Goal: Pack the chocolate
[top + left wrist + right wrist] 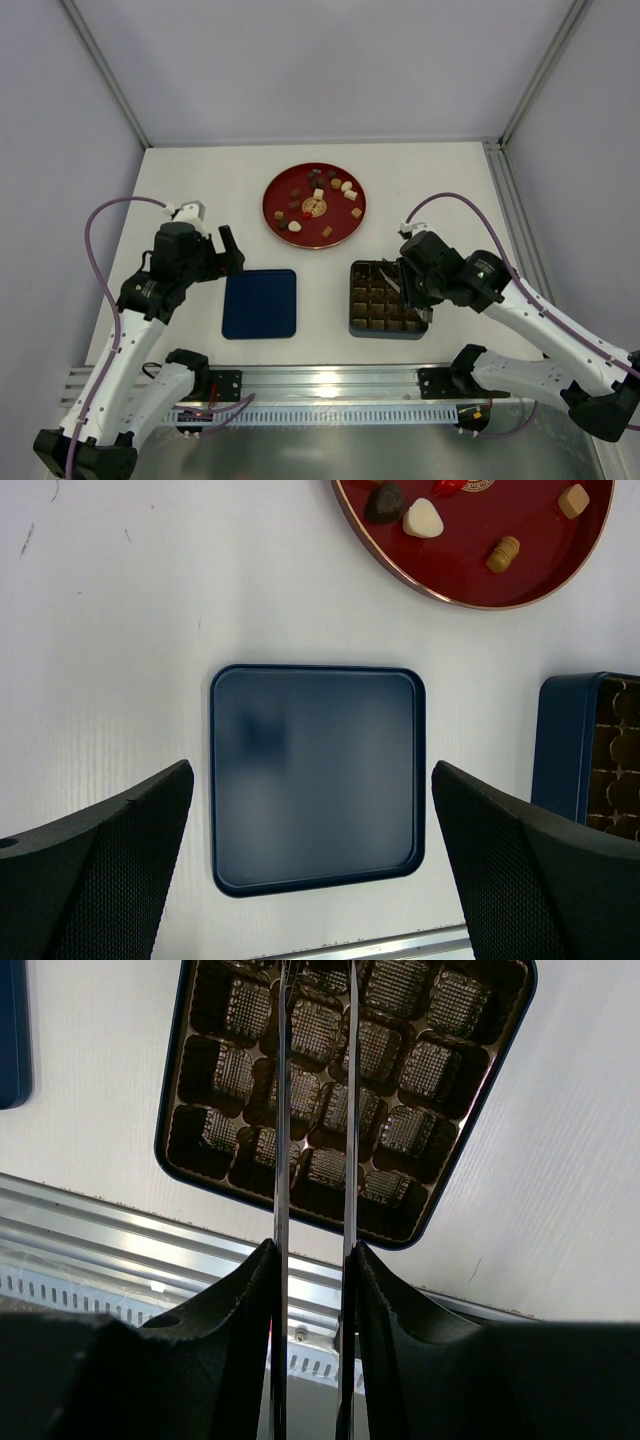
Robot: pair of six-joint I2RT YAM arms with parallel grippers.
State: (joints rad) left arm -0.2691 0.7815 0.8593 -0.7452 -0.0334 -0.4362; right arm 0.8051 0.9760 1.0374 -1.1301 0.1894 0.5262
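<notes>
The chocolate (318,194) lies as several small dark, light-brown and cream bonbons on a red plate (272,215) at the table's middle back. A few show in the left wrist view (423,518). The brown gridded tray (385,305) in its blue box sits front right, and its visible cells look empty (400,1070). My right gripper (405,280) is shut on metal tongs (282,1110) whose two blades reach over the tray. The blade tips show over the tray's back part. My left gripper (232,255) is open and empty above the dark-blue lid (315,775).
The lid (259,303) lies flat left of the tray. An aluminium rail (330,380) runs along the near edge. White walls and frame posts enclose the back and sides. The box edge (570,745) shows at the right of the left wrist view.
</notes>
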